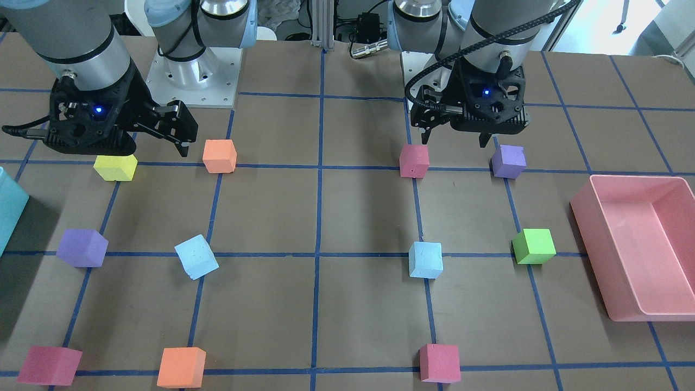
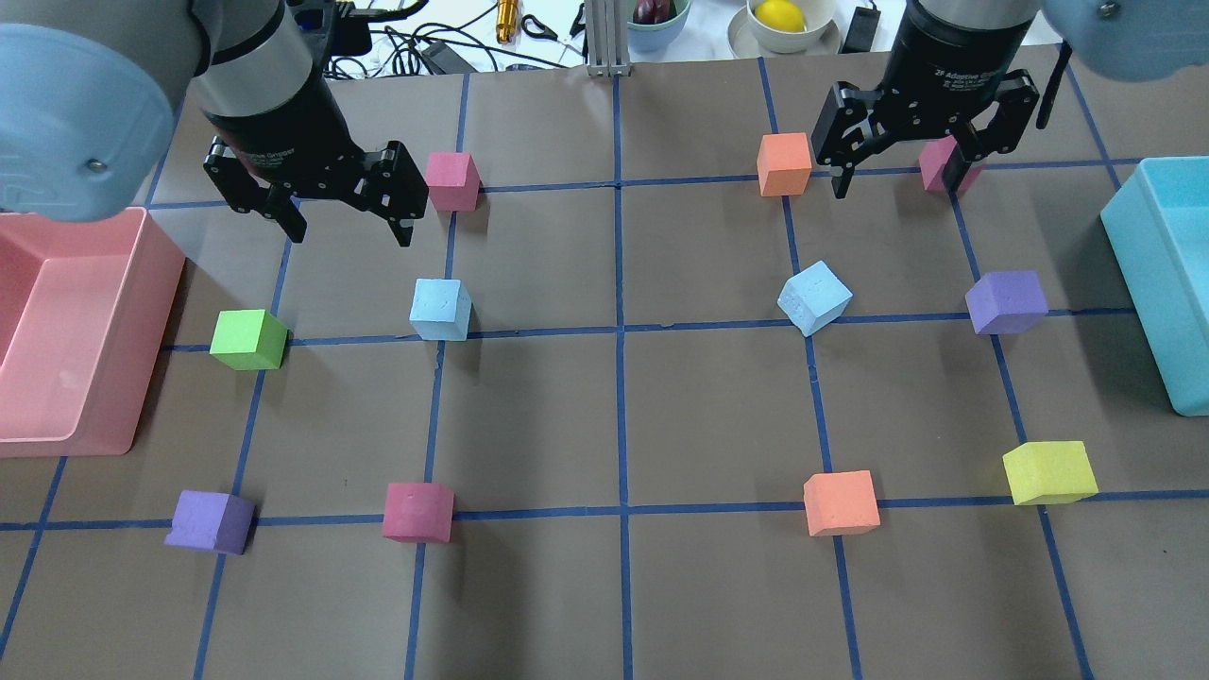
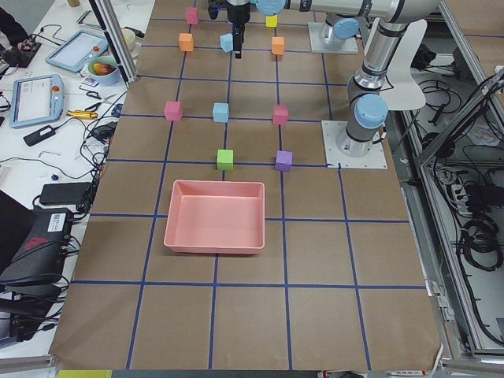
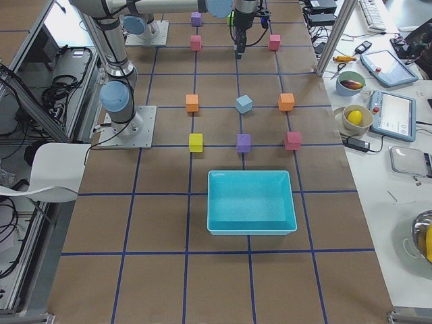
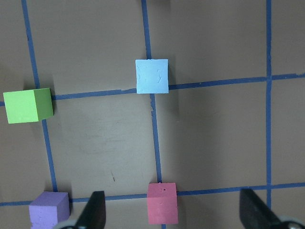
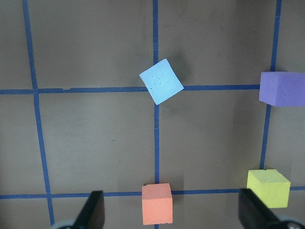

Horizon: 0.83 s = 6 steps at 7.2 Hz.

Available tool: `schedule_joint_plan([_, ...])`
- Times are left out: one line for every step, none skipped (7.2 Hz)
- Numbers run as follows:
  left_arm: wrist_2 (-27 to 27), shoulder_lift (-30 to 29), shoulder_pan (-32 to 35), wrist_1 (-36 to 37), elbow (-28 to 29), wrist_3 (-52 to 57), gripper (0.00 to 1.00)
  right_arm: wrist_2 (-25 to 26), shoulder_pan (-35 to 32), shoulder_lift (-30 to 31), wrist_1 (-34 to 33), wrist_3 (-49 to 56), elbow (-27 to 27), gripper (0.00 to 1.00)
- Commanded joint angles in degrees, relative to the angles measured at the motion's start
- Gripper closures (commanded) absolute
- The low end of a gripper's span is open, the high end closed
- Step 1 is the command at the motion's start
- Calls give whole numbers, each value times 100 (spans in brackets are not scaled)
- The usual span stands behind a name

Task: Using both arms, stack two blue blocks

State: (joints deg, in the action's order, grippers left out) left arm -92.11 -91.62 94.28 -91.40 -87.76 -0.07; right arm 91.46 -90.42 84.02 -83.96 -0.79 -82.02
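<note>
On the desk [image 2: 614, 604], one blue block [image 2: 440, 309] lies near the left hand [image 2: 351, 227], the skewed blue block [image 2: 814, 297] near the right hand [image 2: 897, 184]; both hands hover spread wide, empty, presumably poised for pickup.

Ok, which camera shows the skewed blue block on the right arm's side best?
Right wrist-mounted: it looks straight down on the skewed blue block, unobstructed, its twist clear against the tape lines. Overhead and front-facing show it whole but angled; side views show it small; left wrist misses it.
</note>
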Motion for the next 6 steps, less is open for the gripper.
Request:
schedule_joint_plan([0,12,3,0,-13,-2,0,3,-11,0,3,0,-16,0])
schedule_joint_plan([0,30,3,-9,22,-2,0,3,-11,0,3,0,-7,0])
schedule_joint_plan([17,73,12,-114,5,16,0,3,-11,9,11,0,-7,0])
schedule_joint_plan([9,74,20,-115,22,-19,0,3,-19,-9,3,0,-16,0])
schedule_joint_plan([0,56,21,-115,22,-19,0,3,-19,-17,-15,8,-24,0])
schedule_joint_plan([17,56,-32,-106,39,-2,0,12,-11,-9,11,8,-33,0])
